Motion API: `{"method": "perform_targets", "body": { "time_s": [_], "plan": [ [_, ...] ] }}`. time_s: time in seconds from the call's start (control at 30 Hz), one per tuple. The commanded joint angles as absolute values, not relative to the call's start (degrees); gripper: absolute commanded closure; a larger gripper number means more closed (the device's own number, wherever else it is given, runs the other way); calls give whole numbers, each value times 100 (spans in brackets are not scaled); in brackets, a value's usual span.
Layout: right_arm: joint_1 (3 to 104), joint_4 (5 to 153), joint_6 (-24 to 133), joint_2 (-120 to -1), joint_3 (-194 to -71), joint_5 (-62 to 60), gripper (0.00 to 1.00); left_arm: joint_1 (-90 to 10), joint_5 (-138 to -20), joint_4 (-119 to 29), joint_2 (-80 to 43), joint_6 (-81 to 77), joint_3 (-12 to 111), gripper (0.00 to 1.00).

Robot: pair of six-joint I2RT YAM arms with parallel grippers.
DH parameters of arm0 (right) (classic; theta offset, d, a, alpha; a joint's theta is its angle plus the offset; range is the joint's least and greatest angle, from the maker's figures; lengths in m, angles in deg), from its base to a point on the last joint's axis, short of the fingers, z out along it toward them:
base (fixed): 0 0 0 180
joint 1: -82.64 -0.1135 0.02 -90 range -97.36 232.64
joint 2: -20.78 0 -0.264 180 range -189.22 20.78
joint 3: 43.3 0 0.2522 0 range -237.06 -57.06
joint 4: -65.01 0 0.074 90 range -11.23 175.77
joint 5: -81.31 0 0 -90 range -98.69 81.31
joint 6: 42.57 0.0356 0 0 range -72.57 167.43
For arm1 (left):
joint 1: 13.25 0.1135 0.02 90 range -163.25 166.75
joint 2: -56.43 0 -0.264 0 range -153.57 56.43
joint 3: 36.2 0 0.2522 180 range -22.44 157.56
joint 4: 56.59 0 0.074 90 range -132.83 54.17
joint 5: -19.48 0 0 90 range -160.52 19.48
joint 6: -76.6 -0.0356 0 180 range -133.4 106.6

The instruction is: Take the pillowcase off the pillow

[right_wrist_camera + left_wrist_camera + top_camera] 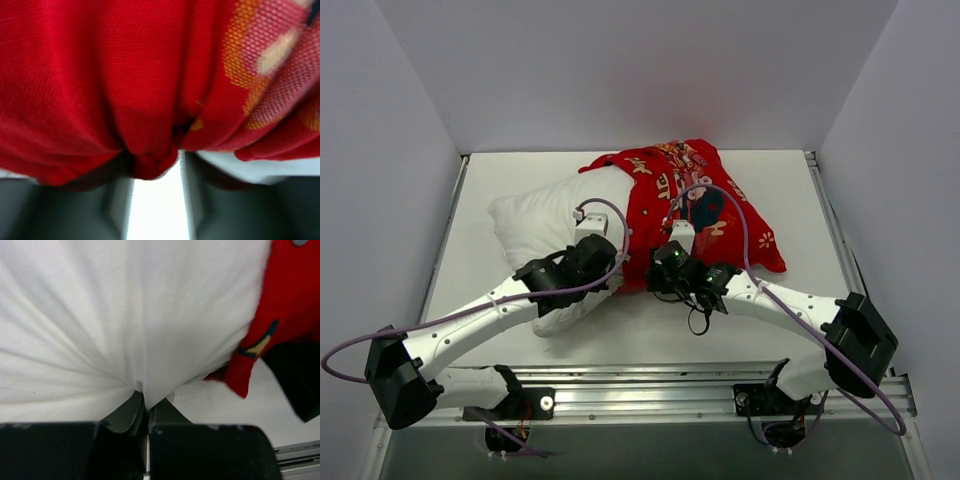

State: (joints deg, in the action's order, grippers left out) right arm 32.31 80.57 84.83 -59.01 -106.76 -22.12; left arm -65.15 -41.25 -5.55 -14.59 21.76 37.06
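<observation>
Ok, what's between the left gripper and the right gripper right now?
The open edge of the bright red printed fabric pillowcase, lying over the plump white pillow. The top view shows it between the left gripper and right gripper.

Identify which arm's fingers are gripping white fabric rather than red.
The left fingers: shut on a gathered fold of the white pillow. The right fingers have the red pillowcase between them instead.
</observation>
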Motion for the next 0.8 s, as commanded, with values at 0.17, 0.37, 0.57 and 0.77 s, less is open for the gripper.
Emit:
{"method": "perform_targets", "body": {
  "time_s": [0.17,0.37,0.57,0.77],
  "plan": [
    [3973,8245,8285,-5693,-10962,-3163,100,-6221,-3906,-179,-931,1939,4523,98],
    [5352,8975,8100,-5271,-11217,-3594,100,-5185,-3976,418,-501,1526,4813,98],
    [7444,9318,8337,-4718,-11472,-3217,100,-4438,-3932,1050,-9,1122,5173,98],
    [8641,9344,8592,-4444,-11622,-2785,100,-4138,-3765,1622,413,1103,5323,98]
  ]
}}
